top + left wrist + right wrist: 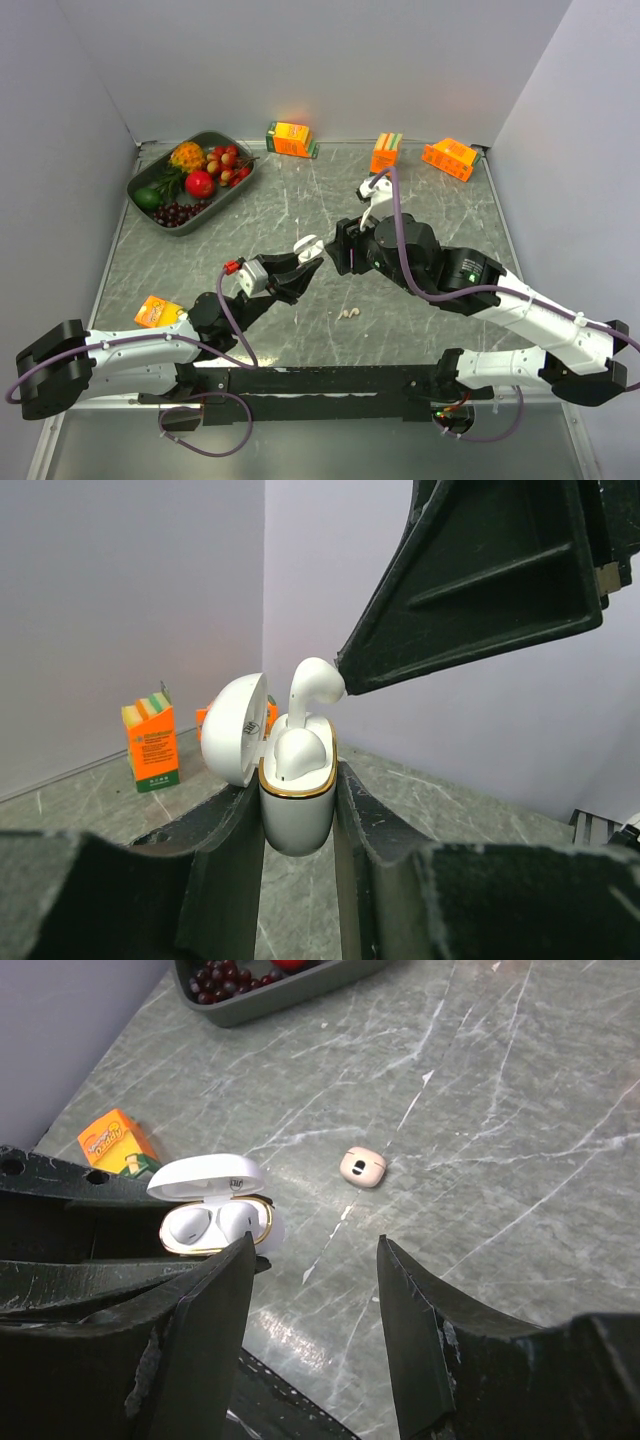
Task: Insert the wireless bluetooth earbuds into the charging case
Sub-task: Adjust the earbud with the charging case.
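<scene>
My left gripper [300, 262] is shut on a white charging case [308, 246] with a gold rim and its lid open, held above the table. In the left wrist view the case [296, 810] sits between the fingers. One earbud [298, 752] is seated in it and a second earbud [312, 685] stands higher in its slot. The tip of a right finger [470, 590] touches the raised earbud. My right gripper [340, 245] is open and empty just above the case [215, 1228]. A pale-beige stubby earbud [362, 1167] lies on the table, also in the top view [348, 313].
A grey tray [140, 180] of fruit stands at the back left. Orange juice cartons stand at the back [291, 138], [386, 152], [449, 158], and one lies near the left arm [159, 311]. Walls close the table on three sides.
</scene>
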You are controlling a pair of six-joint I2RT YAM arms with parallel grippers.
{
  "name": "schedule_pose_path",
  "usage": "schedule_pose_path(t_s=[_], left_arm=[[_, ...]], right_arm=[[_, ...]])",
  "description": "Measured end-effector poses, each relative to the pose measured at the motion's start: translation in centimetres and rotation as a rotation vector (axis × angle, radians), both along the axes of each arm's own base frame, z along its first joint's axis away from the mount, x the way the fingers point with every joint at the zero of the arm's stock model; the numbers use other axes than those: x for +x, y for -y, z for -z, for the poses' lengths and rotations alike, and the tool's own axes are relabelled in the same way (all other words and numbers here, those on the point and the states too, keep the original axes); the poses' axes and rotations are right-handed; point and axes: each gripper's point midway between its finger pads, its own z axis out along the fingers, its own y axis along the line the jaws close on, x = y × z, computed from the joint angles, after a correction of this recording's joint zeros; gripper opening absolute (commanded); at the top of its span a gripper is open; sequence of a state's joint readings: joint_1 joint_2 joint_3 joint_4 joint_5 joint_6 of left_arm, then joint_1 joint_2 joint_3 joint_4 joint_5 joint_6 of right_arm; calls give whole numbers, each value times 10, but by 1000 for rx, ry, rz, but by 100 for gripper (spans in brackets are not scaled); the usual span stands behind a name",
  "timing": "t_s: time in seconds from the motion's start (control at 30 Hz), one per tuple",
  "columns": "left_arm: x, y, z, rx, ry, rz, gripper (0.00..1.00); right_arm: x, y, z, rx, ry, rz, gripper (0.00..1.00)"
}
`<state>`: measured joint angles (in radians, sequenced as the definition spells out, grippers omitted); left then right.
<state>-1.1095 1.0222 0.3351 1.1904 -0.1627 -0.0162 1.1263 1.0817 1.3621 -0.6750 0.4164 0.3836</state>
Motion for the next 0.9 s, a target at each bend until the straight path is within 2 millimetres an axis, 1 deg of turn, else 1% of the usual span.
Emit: schedule_pose_path(t_s=[0.53,0.6,0.63,0.67,0.7,0.73,0.77,0.9], left_arm=[[2,-1,1,-1,-7,-8,1],[2,-1,1,0,-8,-9,1],[2,-1,1,0,-9,-11,1],[3,-1,2,0,-12,-14,1],[3,-2,2,-1,-13,-17,1],[4,-2,2,-1,-15,-21,1],[4,-2,2,-2,-16,-23,1],[6,-3,2,-3,-22,-30,1]], right_arm=[[-4,-10,7,-21,-14,-35,61],[-5,-11,7,-20,-11,-41,63],[-7,-12,5,-15,-10,-47,70],[-8,-12,4,-8,-8,-56,87],[-10,-12,1,2,-5,-67,92],[-13,-11,-4,10,3,-81,99],[-14,-11,-7,21,2,-84,99],[-22,-11,-33,82,28,-130,100]])
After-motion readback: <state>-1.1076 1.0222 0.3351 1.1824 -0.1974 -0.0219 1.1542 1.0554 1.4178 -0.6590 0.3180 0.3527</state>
